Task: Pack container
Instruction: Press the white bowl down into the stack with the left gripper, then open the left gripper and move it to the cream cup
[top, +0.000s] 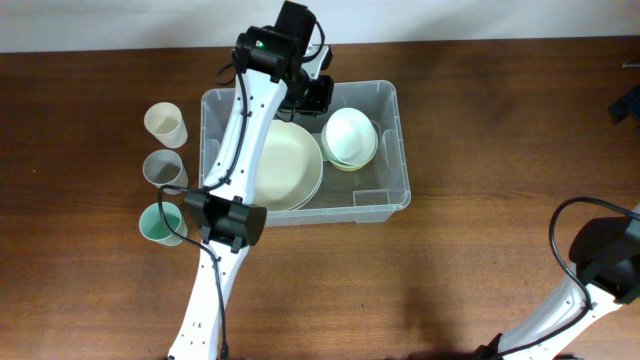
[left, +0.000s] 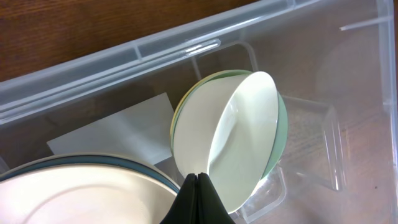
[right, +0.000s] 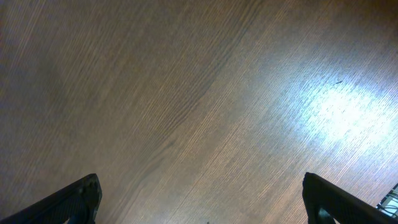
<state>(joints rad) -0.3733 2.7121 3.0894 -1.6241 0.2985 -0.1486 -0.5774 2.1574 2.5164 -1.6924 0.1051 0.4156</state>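
- The container sits on the table, left of centre and toward the far edge. Its open top faces up so items can be lowered straight in.
- A white label shows through the clear base, which places the wrist camera above the rim, looking down.
- A large plate lies flat in the left half. This leaves the right half free for smaller pieces.
- A stack of bowls, a white one nested in a green one, sits in the far right part, just beside the plate. Nesting saves floor space.
- The left gripper is over the container at the edge of the bowls, jaws pressed together. Whether the bowl rim is pinched between them cannot be determined.
- Three cups, cream, grey and green, stand in a column outside the left wall, within the left arm's reach. They are probably the next items to pack.
- The right gripper hangs over bare table well away from the container, jaws spread wide and holding nothing. It appears parked clear of the work.
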